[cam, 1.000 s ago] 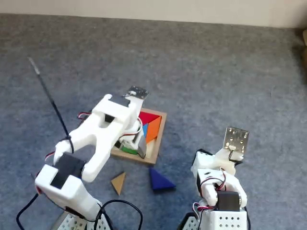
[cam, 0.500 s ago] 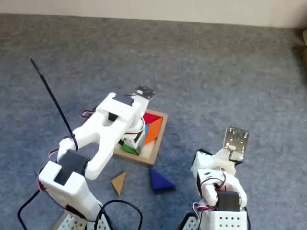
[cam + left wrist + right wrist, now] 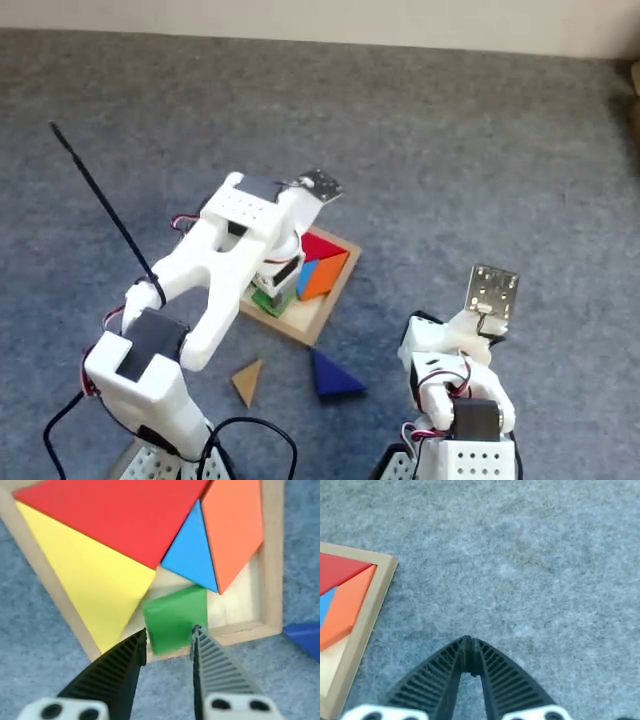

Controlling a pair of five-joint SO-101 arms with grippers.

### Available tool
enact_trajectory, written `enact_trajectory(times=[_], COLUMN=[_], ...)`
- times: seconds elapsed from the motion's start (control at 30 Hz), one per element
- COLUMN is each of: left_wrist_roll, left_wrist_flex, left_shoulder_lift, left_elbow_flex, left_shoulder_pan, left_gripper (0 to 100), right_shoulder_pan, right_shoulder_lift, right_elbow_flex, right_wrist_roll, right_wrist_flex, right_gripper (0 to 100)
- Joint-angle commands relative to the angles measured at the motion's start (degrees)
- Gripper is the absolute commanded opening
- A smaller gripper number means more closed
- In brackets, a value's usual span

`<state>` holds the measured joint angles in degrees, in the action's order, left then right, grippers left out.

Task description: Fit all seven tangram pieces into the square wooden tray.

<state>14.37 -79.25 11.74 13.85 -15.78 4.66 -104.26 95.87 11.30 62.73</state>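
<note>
Left claw [image 3: 170, 630], clamped on the green piece [image 3: 175, 614], has swung forward and skewed the tray [image 3: 273, 555] beneath it, leaving the piece still unseated.

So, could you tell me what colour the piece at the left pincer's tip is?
Green piece, best seen in the left wrist view.
</note>
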Motion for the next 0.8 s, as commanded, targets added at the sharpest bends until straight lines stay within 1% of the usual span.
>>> enact_trajectory(times=[0.0,0.2,0.33,0.5,0.57,0.63,0.77], left_wrist_roll=[0.7,0.7,0.0,-9.8,-12.5,-13.9,-14.3], left_wrist_flex=[-2.5,-2.5,-3.6,-4.4,-3.8,-0.9,6.2], left_shoulder_lift=[-0.1,0.0,-0.5,0.0,0.0,0.1,0.1], left_elbow_flex=[-3.8,-3.6,-4.4,-4.3,-2.9,-0.8,4.9], left_shoulder_pan=[-0.8,-1.0,0.7,1.7,1.5,1.4,1.9], left_gripper=[15,15,16,28,29,29,29], right_shoulder_pan=[-0.6,-0.6,-0.6,-0.6,-0.6,-0.6,-0.6], right_shoulder_lift=[-1.0,-1.0,-1.0,-1.0,-1.0,-1.0,-1.0], right_elbow_flex=[6.9,6.9,6.9,6.9,6.9,6.9,6.9], right_wrist_roll=[-0.8,-0.8,-0.8,-0.8,-0.8,-0.8,-0.8], right_wrist_flex=[-1.3,-1.3,-1.3,-1.3,-1.3,-1.3,-1.3], right_gripper=[0.9,0.9,0.9,0.9,0.9,0.9,0.9])
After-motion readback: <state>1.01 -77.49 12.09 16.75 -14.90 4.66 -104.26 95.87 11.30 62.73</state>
